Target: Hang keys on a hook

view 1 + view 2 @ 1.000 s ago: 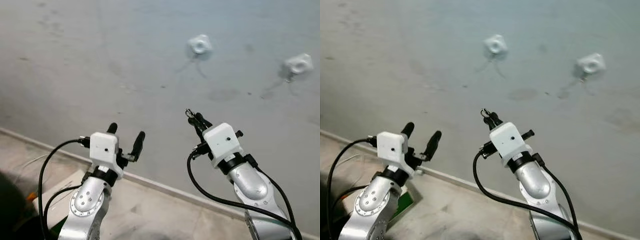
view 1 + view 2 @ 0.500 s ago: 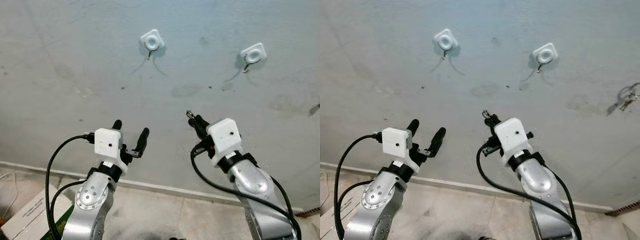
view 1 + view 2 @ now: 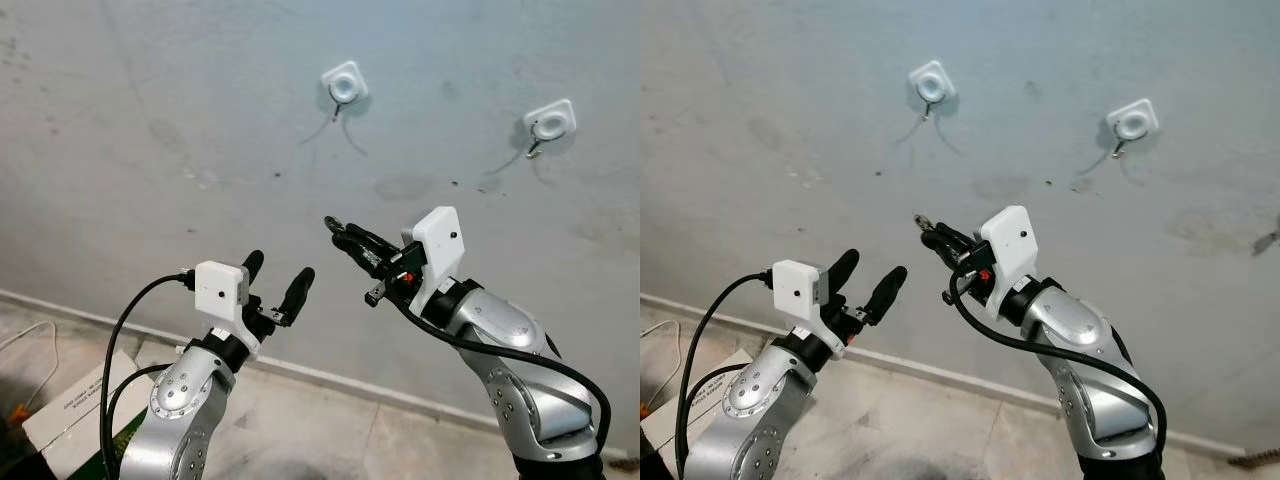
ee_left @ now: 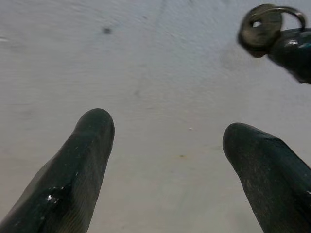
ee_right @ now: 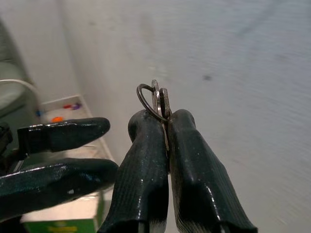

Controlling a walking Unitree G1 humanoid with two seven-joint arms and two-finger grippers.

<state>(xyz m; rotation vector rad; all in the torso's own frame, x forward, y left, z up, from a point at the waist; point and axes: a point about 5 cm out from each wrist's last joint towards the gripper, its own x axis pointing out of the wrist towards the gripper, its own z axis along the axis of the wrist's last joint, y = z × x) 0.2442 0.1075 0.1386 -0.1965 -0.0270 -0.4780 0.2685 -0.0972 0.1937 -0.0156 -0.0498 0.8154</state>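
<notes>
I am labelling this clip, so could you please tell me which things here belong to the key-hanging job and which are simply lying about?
Job:
- metal keys on a ring, pinched in the right gripper
- two white square wall hooks

Lying about:
- white cardboard box on the floor
- open left gripper, idle

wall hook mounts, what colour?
White, both hook mounts, on a grey wall. Clearest in the left eye view.

Keys (image 5: 159, 99) — ring, seemingly one key — below wall hook (image 3: 343, 84).

My right claw (image 3: 340, 232) swung toward left claw (image 3: 278, 275), keys (image 5: 158, 99) pinched; wrist rolled, fingers now pointing sideways below left hook (image 3: 343, 85).
</notes>
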